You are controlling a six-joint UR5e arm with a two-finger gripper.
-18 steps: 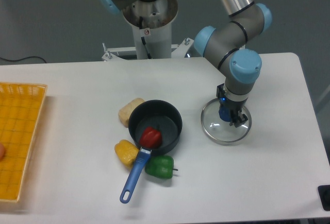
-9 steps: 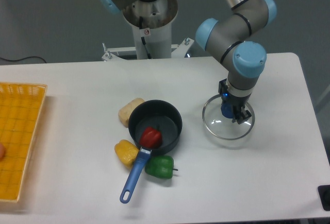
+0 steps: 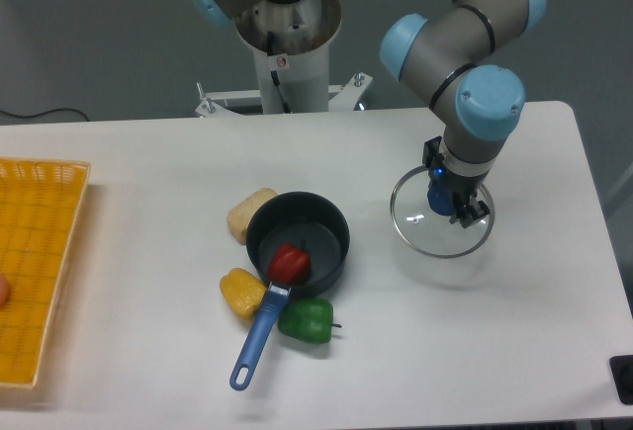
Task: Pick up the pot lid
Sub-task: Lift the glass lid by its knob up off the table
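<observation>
1. Had the black two-finger claw (image 3: pixel 451 185) drawn in narrow at the round blue knob (image 3: pixel 442 199) of the clear glass pot lid with a thin silvery rim (image 3: pixel 420 232), clamped there.
2. Held the lid about level, broad face turned towards the camera; could not tell the height of its lower edge over the white table (image 3: pixel 148 331).
3. Had the lid on the right side of the view, inside the table's far and right edges, with tabletop showing all round the rim.
4. Left a strip of tabletop in view between lid and round black pan with a long blue handle (image 3: pixel 306 215), rims apart.
5. Saw a red toy pepper (image 3: pixel 290 265) in the pan, a yellow one (image 3: pixel 242 294) and a green one (image 3: pixel 308 322) either side of the handle, and a beige oblong piece (image 3: pixel 249 215) beside the pan wall.
6. Saw, farthest out, a yellow-orange plastic basket (image 3: pixel 42 227) at the left edge.
</observation>
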